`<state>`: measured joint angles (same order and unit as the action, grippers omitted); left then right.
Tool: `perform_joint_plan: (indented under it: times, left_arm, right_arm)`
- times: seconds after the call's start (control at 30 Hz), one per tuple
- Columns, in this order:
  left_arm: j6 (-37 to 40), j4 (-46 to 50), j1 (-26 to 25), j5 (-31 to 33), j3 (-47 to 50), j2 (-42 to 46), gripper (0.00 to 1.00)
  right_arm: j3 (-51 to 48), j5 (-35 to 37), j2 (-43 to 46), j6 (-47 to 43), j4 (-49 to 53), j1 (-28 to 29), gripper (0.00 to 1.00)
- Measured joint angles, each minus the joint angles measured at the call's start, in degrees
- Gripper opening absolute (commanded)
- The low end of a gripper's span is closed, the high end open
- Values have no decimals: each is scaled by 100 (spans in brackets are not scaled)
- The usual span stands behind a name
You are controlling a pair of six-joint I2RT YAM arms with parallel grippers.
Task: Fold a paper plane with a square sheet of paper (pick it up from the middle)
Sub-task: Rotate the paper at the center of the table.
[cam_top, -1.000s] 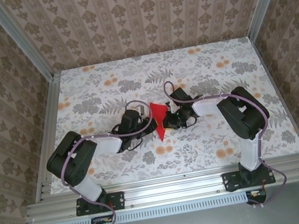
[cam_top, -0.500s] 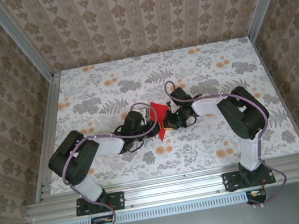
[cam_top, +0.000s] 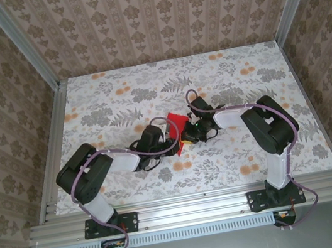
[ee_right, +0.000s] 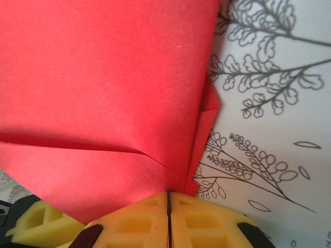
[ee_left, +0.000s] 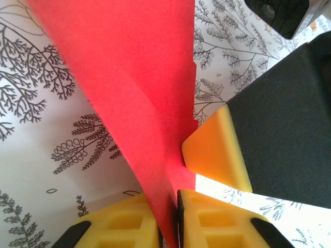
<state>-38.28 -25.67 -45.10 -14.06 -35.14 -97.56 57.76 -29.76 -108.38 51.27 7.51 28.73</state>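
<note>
The square sheet of paper (cam_top: 177,124), bright red and folded into an angular creased shape, stands off the table at the centre between both arms. My left gripper (cam_top: 170,143) is shut on its lower pointed end; in the left wrist view the red paper (ee_left: 139,93) runs down into the slit between the yellow fingers (ee_left: 119,227), at the left gripper (ee_left: 170,225). My right gripper (cam_top: 189,134) is shut on the folded edge; in the right wrist view the paper (ee_right: 103,88) with its crease rises from the closed right gripper (ee_right: 168,217). The right gripper's yellow fingertip (ee_left: 217,155) touches the paper's edge.
The floral tabletop (cam_top: 117,100) lies open all around, framed by aluminium rails (cam_top: 186,206) at the near edge and wallpapered walls at the back and sides. Both arms' cables loop close above the paper.
My left gripper has slid slightly toward the near edge along the paper's lower end. The red shape looks about as wide as before. The right gripper has barely moved.
</note>
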Motion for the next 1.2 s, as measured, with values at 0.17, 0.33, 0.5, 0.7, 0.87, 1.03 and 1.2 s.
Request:
perform_joint_plan:
  times: [0.17, 0.33, 0.5, 0.7, 0.87, 1.03, 1.2]
  left_arm:
    - [219, 105, -22, 109, -20, 0, 8]
    - [710, 503, -26, 175, -221, 0, 3]
    - [1373, 1095, -24, 166, -511, 2, 1]
    - [1954, 1499, -2, -13, -654, 22, 1]
    - [2164, 1587, 98, -236, -664, 22, 2]
    - [2216, 1611, 181, -404, -664, 22, 7]
    - [2159, 1582, 203, -444, -662, 22, 18]
  right_arm:
    - [-15, -28, 0, 103, -35, -17, 13]
    - [-254, -87, 221, 251, -236, -149, 25]
    - [-457, -42, 693, 295, -313, -424, 27]
    - [-334, -46, 739, 212, -389, -431, 19]
    - [-74, -48, 365, 98, -378, -393, 16]
    - [11, -48, 52, 9, -334, -365, 15]
    - [4, -33, -72, 79, -306, -361, 13]
